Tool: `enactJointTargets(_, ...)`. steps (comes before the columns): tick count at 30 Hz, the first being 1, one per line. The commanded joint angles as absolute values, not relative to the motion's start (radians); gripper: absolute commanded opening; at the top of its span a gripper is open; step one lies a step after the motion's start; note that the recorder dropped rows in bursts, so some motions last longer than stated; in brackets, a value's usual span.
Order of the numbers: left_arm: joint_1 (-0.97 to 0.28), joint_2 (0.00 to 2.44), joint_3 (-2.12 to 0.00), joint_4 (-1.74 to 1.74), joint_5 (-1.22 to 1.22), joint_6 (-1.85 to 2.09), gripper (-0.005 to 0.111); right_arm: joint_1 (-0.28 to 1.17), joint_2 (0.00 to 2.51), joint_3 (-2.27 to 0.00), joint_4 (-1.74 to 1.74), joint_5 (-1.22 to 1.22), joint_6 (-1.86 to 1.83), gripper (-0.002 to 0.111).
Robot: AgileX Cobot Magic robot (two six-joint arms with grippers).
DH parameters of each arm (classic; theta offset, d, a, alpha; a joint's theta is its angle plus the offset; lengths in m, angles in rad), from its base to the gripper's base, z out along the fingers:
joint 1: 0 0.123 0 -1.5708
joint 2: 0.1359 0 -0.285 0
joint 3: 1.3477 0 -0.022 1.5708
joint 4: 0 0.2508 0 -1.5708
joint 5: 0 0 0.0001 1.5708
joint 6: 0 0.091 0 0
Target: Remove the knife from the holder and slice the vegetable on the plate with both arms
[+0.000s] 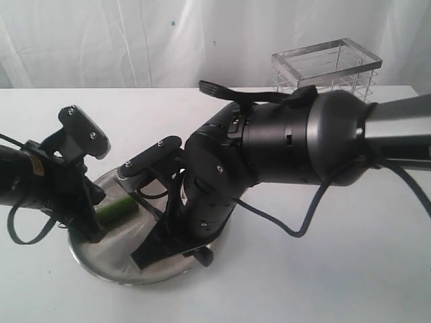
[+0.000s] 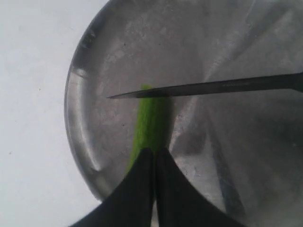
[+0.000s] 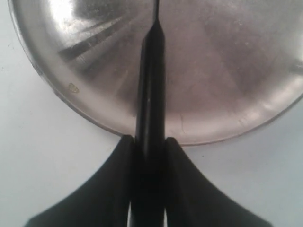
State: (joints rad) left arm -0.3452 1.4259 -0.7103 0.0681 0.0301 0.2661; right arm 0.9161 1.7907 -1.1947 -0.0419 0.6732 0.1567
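Two black robot arms meet over a round steel plate (image 1: 108, 259) on a white table (image 1: 303, 269). The right gripper (image 3: 149, 142) is clenched on the dark handle of the knife (image 2: 213, 87), with one finger on each side. The slim blade reaches across the plate and crosses the far end of the vegetable (image 2: 151, 118), a short green cylinder lying flat on the plate. Whether the edge touches it or hangs just above cannot be told.

The left gripper (image 2: 155, 153) has its fingers drawn together, with the tips at the near end of the vegetable. It cannot be told whether they pinch it or only press it down.

The vegetable looks light and firm, but it is round and sits on slick metal, so it would likely roll or skid under the blade. The best place to hold it is probably the end away from the cut, where the left fingertips sit now. The knife looks light and stiff, and its thin handle could twist in the jaws under downward pressure.

A stretch of bare vegetable separates the blade from the left fingertips. The blade tip lies inside the raised rim, near the plate's edge, which leaves little room for sawing strokes. The wire holder (image 1: 326, 67) stands well apart at the back of the table, beyond the right arm (image 1: 289, 138)
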Motion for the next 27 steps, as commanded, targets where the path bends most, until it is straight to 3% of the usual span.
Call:
enactJointTargets(1, -0.340, 1.493, -0.709, 0.065, -0.058, 0.269, 0.000, 0.916, 1.807, -1.198, -0.044, 0.647, 0.164, 0.000)
enactJointTargets(12, -0.309, 1.646, -0.709, 0.067, -0.180, 0.269, 0.000, 0.918, 1.827, -1.198, -0.044, 0.642, 0.164, 0.000)
enactJointTargets(27, -0.280, 1.568, -0.709, -0.063, -0.242, 0.262, 0.000, 0.918, 1.837, -1.198, -0.044, 0.621, 0.164, 0.000)
